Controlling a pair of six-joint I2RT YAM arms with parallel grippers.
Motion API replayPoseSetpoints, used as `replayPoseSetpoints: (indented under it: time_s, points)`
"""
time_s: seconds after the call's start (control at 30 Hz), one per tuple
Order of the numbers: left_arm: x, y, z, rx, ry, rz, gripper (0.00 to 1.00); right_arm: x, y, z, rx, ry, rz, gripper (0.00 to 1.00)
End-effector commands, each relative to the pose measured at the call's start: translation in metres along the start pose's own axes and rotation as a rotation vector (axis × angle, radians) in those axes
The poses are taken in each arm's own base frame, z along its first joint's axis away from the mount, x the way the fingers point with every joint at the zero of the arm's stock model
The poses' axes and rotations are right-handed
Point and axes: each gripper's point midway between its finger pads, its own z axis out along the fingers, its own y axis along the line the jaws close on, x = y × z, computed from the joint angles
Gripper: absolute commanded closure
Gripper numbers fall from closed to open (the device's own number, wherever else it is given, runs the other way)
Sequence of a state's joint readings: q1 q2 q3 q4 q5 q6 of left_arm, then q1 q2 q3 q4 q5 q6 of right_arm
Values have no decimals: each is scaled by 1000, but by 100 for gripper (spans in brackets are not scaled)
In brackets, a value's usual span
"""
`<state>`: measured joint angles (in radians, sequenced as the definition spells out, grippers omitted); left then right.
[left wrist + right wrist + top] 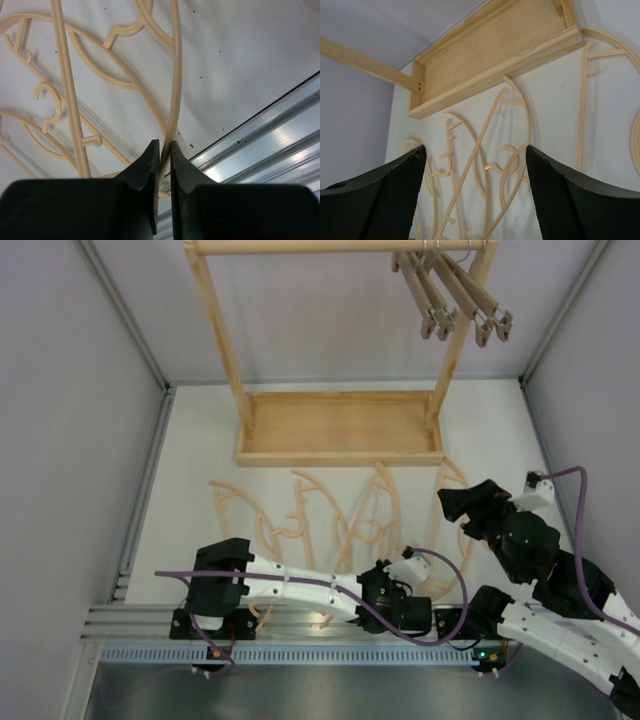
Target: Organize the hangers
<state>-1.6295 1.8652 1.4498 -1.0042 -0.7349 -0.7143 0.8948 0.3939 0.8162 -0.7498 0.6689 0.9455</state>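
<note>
Top external: high behind the arm bases, looking down. Wrist views: low and close; all three share the pale curved plastic hangers.

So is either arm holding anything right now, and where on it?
Left gripper is shut on a pale hanger, jaws pinching its thin curved arm. Right gripper is open, holding nothing.

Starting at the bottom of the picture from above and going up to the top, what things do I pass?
metal rail → pale curved hangers lying flat → wooden tray of the rack → brown clamp hangers → top rod that they hang from
</note>
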Motion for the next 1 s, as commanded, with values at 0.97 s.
replayPoseSetpoints:
  time_s: [0.97]
  points:
    - [-5,45,-49,73,-16,-66,100,80,16,25,-83,245,-17,23]
